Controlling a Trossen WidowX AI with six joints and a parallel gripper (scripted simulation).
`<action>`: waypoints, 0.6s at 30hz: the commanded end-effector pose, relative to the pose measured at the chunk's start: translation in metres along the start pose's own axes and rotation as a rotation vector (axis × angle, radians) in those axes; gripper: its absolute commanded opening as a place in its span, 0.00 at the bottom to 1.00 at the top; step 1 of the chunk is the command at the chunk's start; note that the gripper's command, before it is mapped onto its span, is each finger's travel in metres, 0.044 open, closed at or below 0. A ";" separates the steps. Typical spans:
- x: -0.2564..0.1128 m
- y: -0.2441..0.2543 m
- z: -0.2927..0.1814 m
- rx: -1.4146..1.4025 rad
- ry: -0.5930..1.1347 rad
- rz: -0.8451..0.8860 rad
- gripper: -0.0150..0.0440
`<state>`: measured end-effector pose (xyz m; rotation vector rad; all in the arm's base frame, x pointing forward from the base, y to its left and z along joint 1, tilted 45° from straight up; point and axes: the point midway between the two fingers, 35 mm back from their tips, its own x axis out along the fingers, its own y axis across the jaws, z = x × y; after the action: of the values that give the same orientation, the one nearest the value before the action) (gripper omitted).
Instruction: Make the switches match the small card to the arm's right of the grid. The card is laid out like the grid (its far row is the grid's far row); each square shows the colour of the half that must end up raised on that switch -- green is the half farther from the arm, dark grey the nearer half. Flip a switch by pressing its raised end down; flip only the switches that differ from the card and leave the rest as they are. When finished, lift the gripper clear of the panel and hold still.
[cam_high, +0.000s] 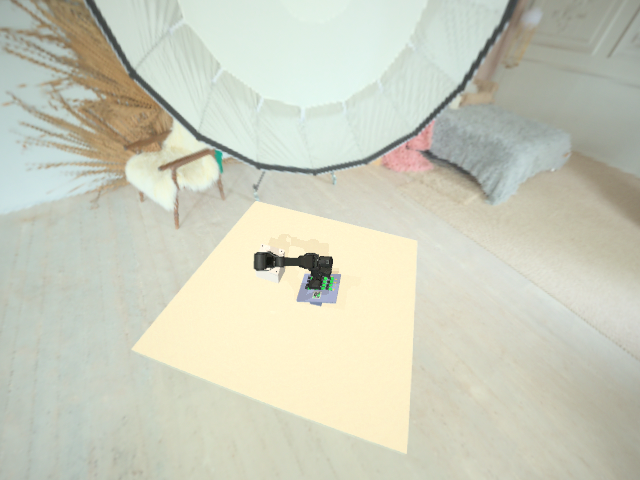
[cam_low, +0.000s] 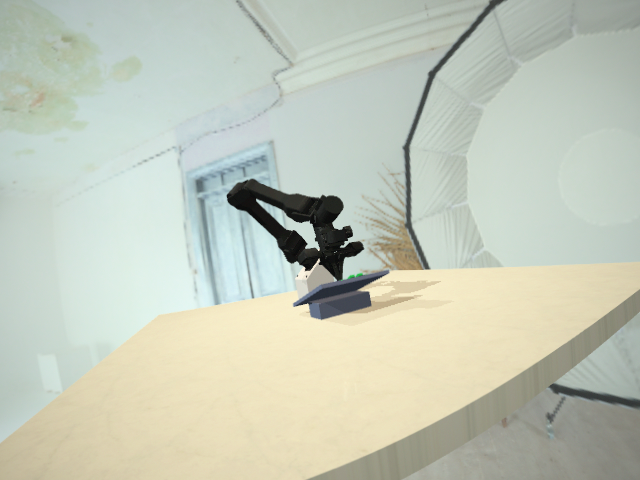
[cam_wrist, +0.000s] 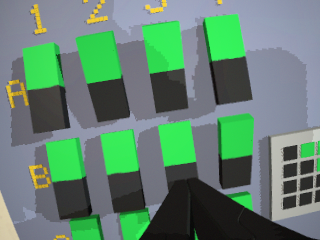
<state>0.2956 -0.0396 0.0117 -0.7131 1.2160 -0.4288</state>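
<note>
The blue-grey panel (cam_high: 303, 297) (cam_low: 321, 295) (cam_wrist: 280, 30) is tilted and carries a grid of green and dark grey switches. My gripper (cam_high: 314, 284) (cam_low: 339, 279) (cam_wrist: 186, 188) is shut and empty, pointing down. In the wrist view its tips overlap the dark near half of switch B3 (cam_wrist: 176, 142); whether they touch it cannot be told. Row A and switches B1 (cam_wrist: 64, 160), B2 (cam_wrist: 119, 152) and B4 (cam_wrist: 236, 136) show. Row C is mostly hidden or cut off. The card (cam_high: 316, 295) (cam_wrist: 275, 195) is cut off at the right; its first column is all dark, its second has green only on top.
The white arm base (cam_high: 268, 274) (cam_low: 306, 287) stands on the pale tabletop (cam_high: 289, 351) (cam_low: 232, 372), at the panel's near side. A blue block (cam_low: 341, 304) supports the panel. Yellow labels mark the grid's columns and rows.
</note>
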 end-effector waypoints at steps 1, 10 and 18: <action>0.001 0.001 0.000 -0.004 0.000 0.005 0.25; 0.002 0.001 0.000 -0.004 0.000 0.004 0.25; 0.003 0.001 0.000 -0.004 0.000 0.004 0.25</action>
<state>0.2961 -0.0410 0.0102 -0.7137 1.2164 -0.4285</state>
